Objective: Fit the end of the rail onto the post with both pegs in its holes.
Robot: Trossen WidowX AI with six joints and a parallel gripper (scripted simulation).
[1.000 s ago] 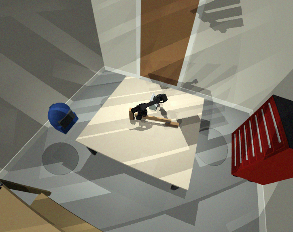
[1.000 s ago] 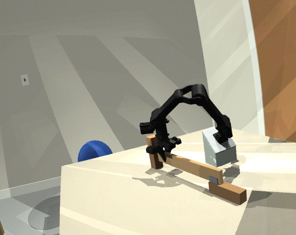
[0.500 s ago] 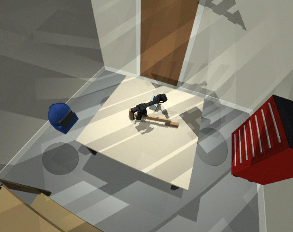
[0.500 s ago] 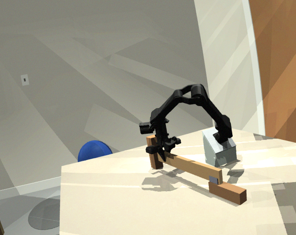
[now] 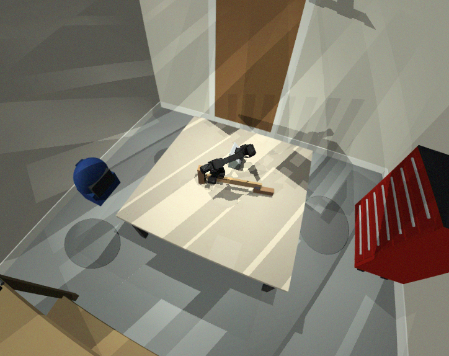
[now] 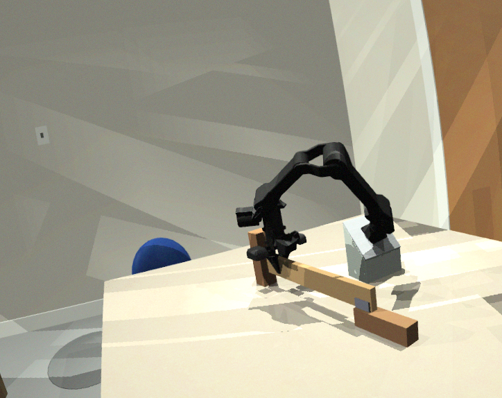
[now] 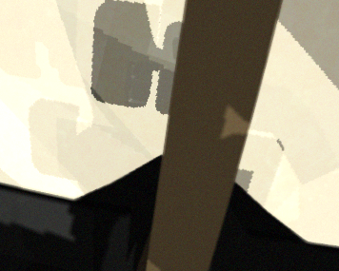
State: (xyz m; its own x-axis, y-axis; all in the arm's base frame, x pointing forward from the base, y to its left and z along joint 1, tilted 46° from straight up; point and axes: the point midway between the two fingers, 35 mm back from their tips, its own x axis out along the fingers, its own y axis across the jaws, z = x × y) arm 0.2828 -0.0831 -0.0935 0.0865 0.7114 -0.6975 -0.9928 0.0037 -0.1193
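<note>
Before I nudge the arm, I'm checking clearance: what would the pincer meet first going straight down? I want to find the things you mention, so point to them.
Probably the pale table top [image 5: 224, 229] [image 6: 295, 362], under the held rail [image 5: 240, 182] [image 6: 326, 280] [image 7: 217, 75]; the remaining drop is unclear.

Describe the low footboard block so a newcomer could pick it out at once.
On the pale table, find the long light-wood rail and follow it away from the gripper. Under its far end lies the footboard block, reddish-brown. Unlike the upright post of similar color, it lies flat.

Top and exterior views sharing table [image 5: 224, 229] [image 6: 251, 362]
</note>
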